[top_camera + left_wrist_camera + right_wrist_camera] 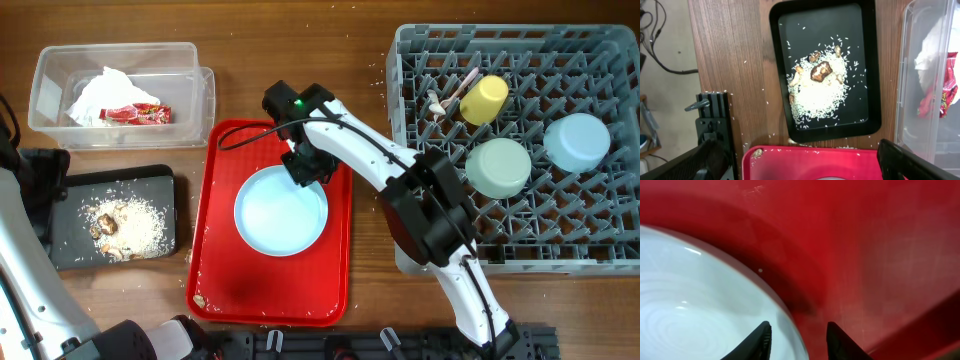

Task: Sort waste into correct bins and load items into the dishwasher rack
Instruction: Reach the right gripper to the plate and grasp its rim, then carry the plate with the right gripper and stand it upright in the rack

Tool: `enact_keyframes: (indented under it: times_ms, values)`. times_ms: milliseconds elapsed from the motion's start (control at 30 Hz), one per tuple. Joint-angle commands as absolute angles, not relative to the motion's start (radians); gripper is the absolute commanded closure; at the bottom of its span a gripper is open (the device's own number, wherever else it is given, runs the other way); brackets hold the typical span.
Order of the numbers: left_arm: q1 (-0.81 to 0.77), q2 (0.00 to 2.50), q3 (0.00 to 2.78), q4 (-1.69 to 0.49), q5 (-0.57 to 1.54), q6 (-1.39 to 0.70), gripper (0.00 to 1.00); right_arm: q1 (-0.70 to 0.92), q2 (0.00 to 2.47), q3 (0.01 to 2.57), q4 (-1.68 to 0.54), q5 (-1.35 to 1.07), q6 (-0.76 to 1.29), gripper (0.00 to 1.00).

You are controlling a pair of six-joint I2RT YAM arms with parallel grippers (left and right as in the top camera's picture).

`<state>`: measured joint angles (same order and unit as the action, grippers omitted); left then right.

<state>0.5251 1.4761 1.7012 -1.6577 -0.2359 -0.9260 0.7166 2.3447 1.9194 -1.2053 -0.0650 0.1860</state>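
Observation:
The light blue plate lies on the red tray. My right gripper is at the plate's far rim. In the right wrist view one jaw is over the plate and the other over the tray, the rim between them with a gap either side, and the right gripper is closing on it. My left gripper hangs wide open and empty high over the black tray's left end. Napkins and the red wrapper lie in the clear box. Crumbs with a dark lump lie in the black tray.
The grey rack at the right holds a yellow cup, a mint bowl, a light blue bowl and a white fork. Loose crumbs dot the wood between the black tray and the red tray. A black clamp stands at the table edge.

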Motion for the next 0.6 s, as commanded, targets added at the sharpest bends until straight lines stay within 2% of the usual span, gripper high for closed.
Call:
enact_keyframes:
  times_ms: [0,67,100,300,567]
  values:
    - [0.531,1.47,1.707,-1.657,-0.262,-0.921,0.0,0.714,2.383,1.922,-1.201,-0.051,0.192,0.81]
    - [0.531,1.47,1.707,-1.657,-0.262,-0.921,0.0,0.714,2.383,1.922,-1.201,-0.06,0.216,0.94]
    - [0.531,1.47,1.707,-1.657,-0.262,-0.921,0.0,0.714,2.383,1.922,-1.203,-0.063,0.232,0.96]
    - [0.531,1.47,1.707,-1.657,-0.262,-0.921,0.0,0.628,2.234,1.973,-1.293,0.013,0.239,0.96]
    - [0.531,1.47,1.707,-1.657,-0.262,-0.921,0.0,0.253,1.832,1.977,-1.343,0.254,0.247,0.96]
